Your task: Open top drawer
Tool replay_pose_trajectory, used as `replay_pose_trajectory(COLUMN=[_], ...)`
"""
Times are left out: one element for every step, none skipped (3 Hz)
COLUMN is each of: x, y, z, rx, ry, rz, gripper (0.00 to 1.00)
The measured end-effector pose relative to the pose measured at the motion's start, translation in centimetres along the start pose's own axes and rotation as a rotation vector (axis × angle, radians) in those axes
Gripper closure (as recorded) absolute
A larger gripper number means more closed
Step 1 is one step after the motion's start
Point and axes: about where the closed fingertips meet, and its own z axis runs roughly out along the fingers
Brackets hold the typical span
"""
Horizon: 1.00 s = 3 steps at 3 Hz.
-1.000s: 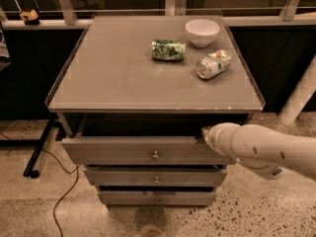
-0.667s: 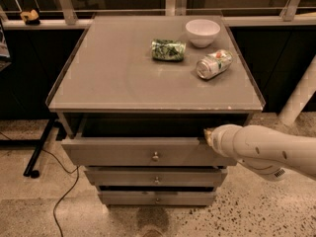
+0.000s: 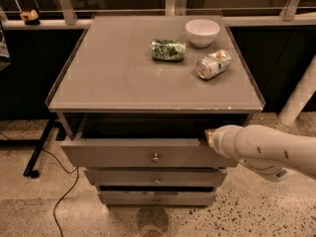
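Note:
The top drawer (image 3: 123,154) is a wide grey front with a small round metal knob (image 3: 155,157) at its centre. It stands pulled out a little from under the tabletop, with a dark gap behind its upper edge. My gripper (image 3: 207,137) is at the right end of the drawer's top edge, at the tip of my white arm (image 3: 266,149), which comes in from the right. The arm hides most of the gripper.
Two narrower drawer fronts (image 3: 156,179) sit below the top one. On the grey tabletop (image 3: 108,73) are a white bowl (image 3: 202,32) and two cans on their sides, one of them green. A black cable (image 3: 61,196) lies on the floor at left.
The gripper and arm have shifted slightly to the right and toward me. The top drawer front has come out a touch further.

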Motion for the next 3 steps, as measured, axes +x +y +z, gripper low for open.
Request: replay_pose_trajectory(x=[1.5,0.9,-0.9], y=[0.2,0.3,0.8], z=[-2.1,-2.0,-1.1], rx=[-0.025,-0.025,-0.031], ry=[0.018,0.009,-0.012], rz=[0.033,0.026,-0.016], gripper=[1.0,1.0,1.0])
